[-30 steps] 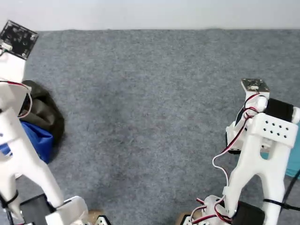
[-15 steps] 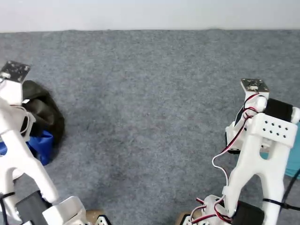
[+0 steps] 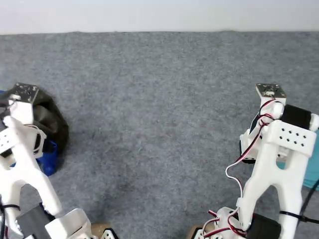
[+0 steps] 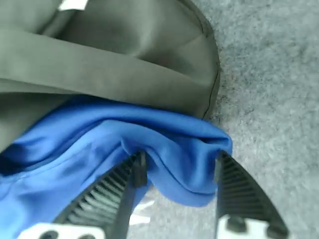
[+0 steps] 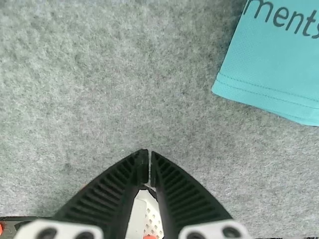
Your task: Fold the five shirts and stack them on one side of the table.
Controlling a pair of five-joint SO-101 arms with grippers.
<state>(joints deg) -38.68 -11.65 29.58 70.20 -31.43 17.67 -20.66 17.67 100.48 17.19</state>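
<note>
Left wrist view has the left hand open astride the blue shirt; right hand closed, empty.

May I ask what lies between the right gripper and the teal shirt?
In the right wrist view, bare grey table cover separates the right gripper and teal shirt.

Grey felt table, white wall

High camera overlooks the table — both wrist cameras face it closely.
</note>
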